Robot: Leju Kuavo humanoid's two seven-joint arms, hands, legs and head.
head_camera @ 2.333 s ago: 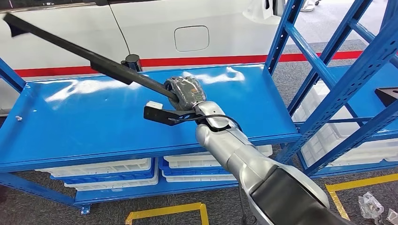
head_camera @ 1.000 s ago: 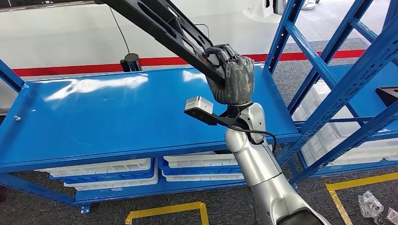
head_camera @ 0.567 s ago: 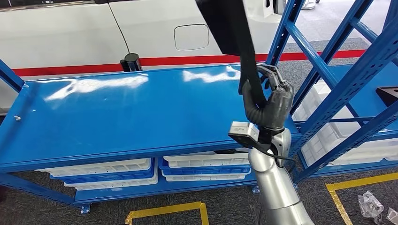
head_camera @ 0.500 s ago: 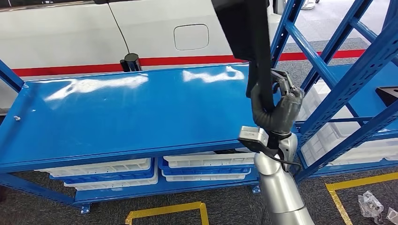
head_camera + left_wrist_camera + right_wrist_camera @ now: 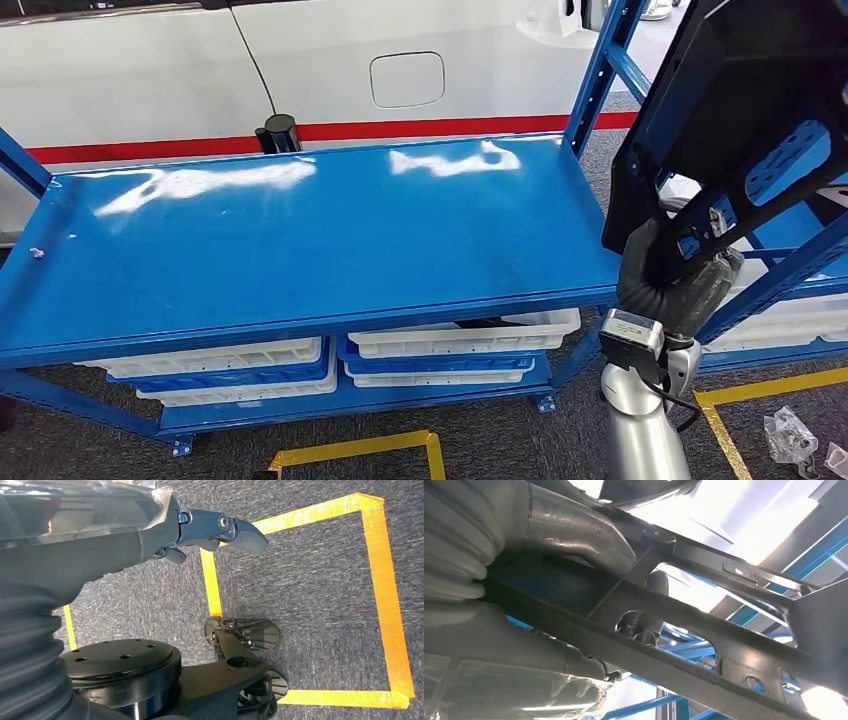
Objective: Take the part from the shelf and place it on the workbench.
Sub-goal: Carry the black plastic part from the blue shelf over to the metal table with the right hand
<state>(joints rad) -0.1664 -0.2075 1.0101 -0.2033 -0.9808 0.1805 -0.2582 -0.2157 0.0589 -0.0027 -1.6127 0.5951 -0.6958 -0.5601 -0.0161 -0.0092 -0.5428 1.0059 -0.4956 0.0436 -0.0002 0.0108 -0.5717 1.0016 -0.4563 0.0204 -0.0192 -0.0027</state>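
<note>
The part [image 5: 745, 95] is a long black metal frame with cut-outs. In the head view it stands nearly upright at the right, off the blue shelf [image 5: 300, 235] and in front of its right post. My right hand [image 5: 678, 272] grips the part's lower end, just past the shelf's front right corner. From the right wrist, the grey thumb [image 5: 574, 530] presses on the part's bars [image 5: 704, 630], with darker fingers wrapped beneath. My left hand [image 5: 215, 525] hangs over the carpet with its fingers stretched out and holds nothing.
White bins [image 5: 440, 350] fill the level under the shelf top. A white car [image 5: 400, 60] stands behind. A second blue rack [image 5: 790, 270] stands to the right. Yellow tape [image 5: 350, 450] marks the carpet, and plastic bags [image 5: 795, 440] lie at the lower right.
My right arm has raised the part it already held and swung it from the shelf's middle to beyond its right end, tipping the part from slanted to nearly upright.
</note>
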